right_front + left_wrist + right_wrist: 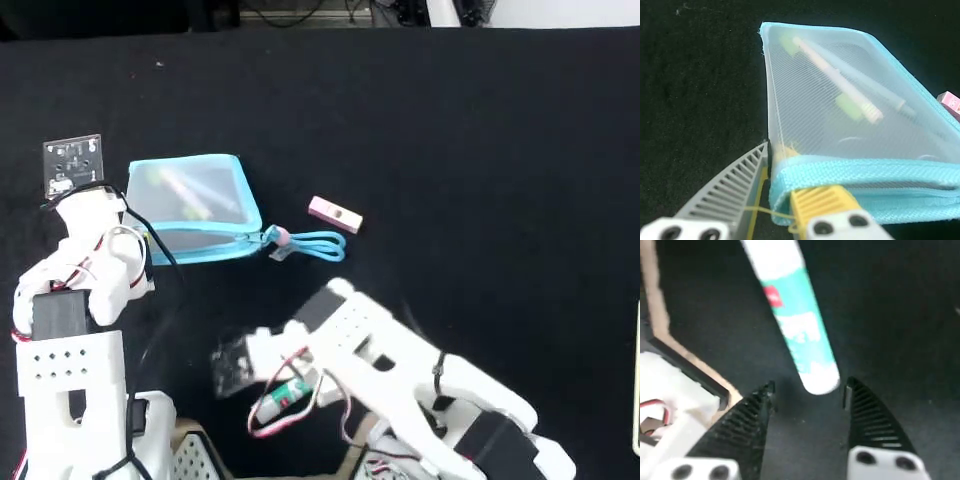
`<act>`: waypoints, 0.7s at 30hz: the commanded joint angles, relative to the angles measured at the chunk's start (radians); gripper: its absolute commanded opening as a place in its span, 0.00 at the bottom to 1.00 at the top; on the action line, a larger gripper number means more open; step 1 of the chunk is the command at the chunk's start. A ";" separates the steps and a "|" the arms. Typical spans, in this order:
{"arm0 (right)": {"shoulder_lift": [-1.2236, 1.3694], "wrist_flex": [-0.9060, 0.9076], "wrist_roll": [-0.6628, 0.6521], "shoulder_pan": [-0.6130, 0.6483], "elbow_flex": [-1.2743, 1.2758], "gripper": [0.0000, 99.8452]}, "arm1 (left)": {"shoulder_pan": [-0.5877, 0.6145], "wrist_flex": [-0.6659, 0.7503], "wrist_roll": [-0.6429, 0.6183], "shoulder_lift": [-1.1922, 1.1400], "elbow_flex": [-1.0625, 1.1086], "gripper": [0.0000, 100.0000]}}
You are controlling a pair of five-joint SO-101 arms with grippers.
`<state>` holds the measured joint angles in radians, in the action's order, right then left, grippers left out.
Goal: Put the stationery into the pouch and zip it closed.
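Note:
The light-blue mesh pouch lies flat at the left of the table, with pens showing through its mesh. Its zipper pull with a blue loop points right. My left gripper is shut on the pouch's near left corner, with the yellow finger under the blue edge band. A pink eraser lies just right of the pouch. My right gripper is open near the arms' wooden base, and the end of a white and green glue stick lies between its fingertips.
The small board left of the pouch is part of the left gripper. The edge of the arms' wooden base runs close beside the right gripper. The black cloth stretches bare to the right and rear.

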<state>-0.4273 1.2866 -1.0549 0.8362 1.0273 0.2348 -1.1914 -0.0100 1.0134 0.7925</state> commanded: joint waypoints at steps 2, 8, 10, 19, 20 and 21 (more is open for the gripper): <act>-0.056 -0.150 0.094 0.072 0.054 0.21 | 0.015 -0.003 -0.011 0.011 -0.041 0.03; 0.022 -0.229 0.110 0.066 0.119 0.14 | 0.013 -0.005 -0.011 0.011 -0.039 0.03; 0.065 -0.227 0.110 0.043 0.110 0.09 | 0.013 -0.005 -0.011 0.011 -0.039 0.03; -0.065 0.037 0.117 -0.465 -0.117 0.01 | 0.016 -0.005 -0.011 0.011 -0.039 0.03; -0.090 0.040 0.112 -0.535 -0.117 0.01 | 0.018 -0.005 -0.011 0.011 -0.039 0.03; -0.105 0.040 0.110 -0.608 -0.117 0.01 | 0.018 -0.005 -0.011 0.011 -0.039 0.03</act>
<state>-0.4549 1.2927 -0.9521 0.4388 0.9674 0.2348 -1.1914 -0.0100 1.0134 0.7925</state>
